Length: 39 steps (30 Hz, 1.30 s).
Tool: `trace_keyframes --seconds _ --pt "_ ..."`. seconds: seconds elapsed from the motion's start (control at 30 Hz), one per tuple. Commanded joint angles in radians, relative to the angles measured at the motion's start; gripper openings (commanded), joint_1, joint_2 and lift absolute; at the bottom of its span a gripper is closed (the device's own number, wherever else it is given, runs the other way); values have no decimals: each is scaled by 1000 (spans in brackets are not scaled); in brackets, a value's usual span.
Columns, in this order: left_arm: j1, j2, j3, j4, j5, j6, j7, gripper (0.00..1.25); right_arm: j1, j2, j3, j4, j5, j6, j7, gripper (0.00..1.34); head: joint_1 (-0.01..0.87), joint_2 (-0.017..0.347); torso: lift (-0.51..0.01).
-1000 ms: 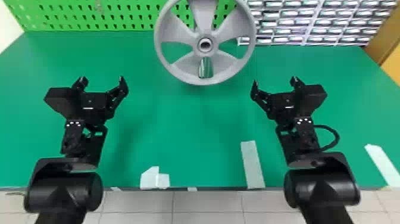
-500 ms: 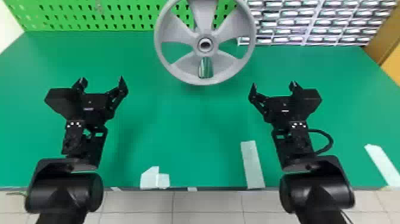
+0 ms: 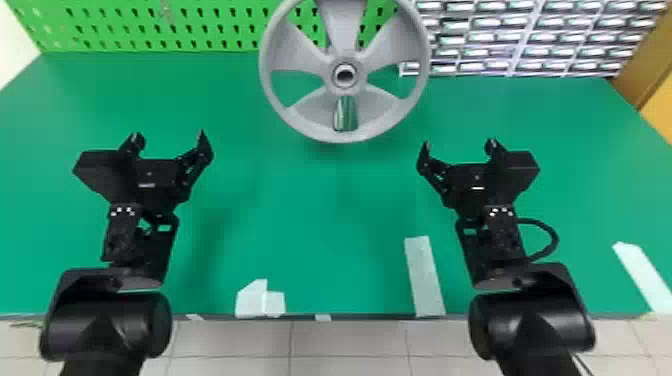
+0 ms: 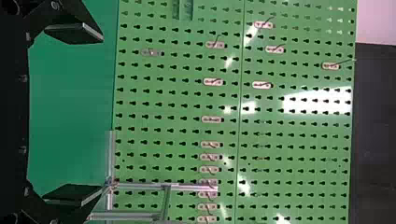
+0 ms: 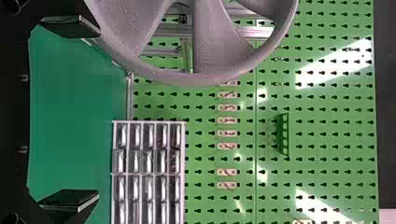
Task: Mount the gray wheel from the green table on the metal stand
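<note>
The gray wheel point(image 3: 302, 107) stands upright at the table's back, its hub facing me. My open left gripper point(image 3: 169, 137) is left of it and nearer me; my open right gripper point(image 3: 458, 146) is to its right and nearer me. Neither touches it. In the left wrist view, the left gripper point(image 4: 100, 114) holds nothing, and the metal stand point(image 4: 140, 185) shows its bars. The right wrist view has the right gripper point(image 5: 98, 113) with empty fingers and the wheel point(image 5: 208, 51) in front of the stand point(image 5: 261, 31). How the hub meets the stand is hidden.
The green table point(image 3: 310, 215) spreads under both arms, with tape strips point(image 3: 424, 277) near its front edge. Behind it rise a green pegboard point(image 3: 150, 25) and, at the back right, a rack of small drawers point(image 3: 530, 37).
My right arm has shifted slightly to the left and a little toward me. The left gripper has hardly moved, and the wheel stays where it was.
</note>
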<state>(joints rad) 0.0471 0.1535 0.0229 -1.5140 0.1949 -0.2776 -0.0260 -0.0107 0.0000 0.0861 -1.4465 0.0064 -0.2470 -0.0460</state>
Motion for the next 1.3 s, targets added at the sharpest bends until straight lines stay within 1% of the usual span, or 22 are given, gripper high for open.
trace_keyframes --seconds 0.0,1.27 --pt "-1 0 -1 0 0 0 0 1105 0 1 -2 0 0 0 0 1247 867 52 -100" --pt "-4 0 -1 0 6 0 0 1105 -3 1 3 0 -5 -2 0 1247 867 52 -100"
